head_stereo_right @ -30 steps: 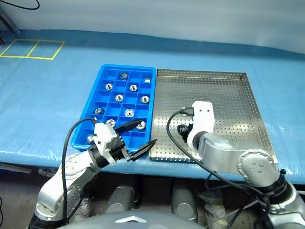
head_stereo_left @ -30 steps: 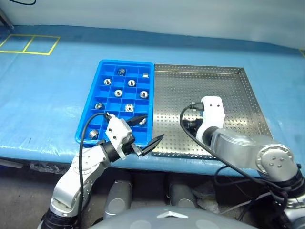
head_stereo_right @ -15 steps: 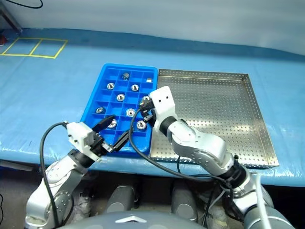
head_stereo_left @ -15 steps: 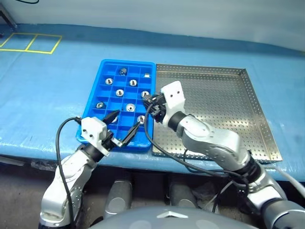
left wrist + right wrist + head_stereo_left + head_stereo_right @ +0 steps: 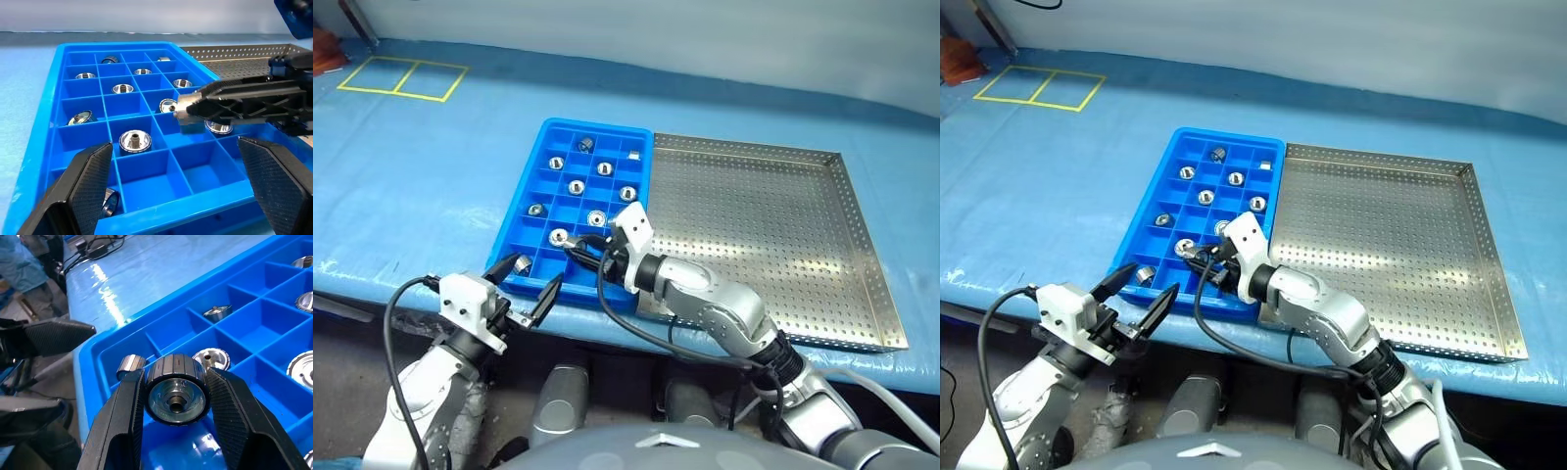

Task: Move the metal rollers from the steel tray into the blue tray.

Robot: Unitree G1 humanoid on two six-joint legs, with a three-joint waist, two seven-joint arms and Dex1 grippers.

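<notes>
My right gripper is shut on a metal roller, a short shiny cylinder with a hollow centre. It holds the roller just above the near rows of the blue tray, over its near right compartments. Several more rollers lie singly in the tray's compartments. The steel tray lies right beside the blue tray, its perforated floor bare. My left gripper stands open and empty at the blue tray's near left corner, off the table's front edge, its fingers pointing at the tray.
A light blue cover spreads over the table. Yellow tape squares mark its far left. A black cable loops from my right wrist over the front edge. A person stands beyond the table in the right wrist view.
My right gripper has swung left from the steel tray to the blue tray's near rows, carrying the roller. My left gripper has drawn back left, off the tray's front. The camera has shifted.
</notes>
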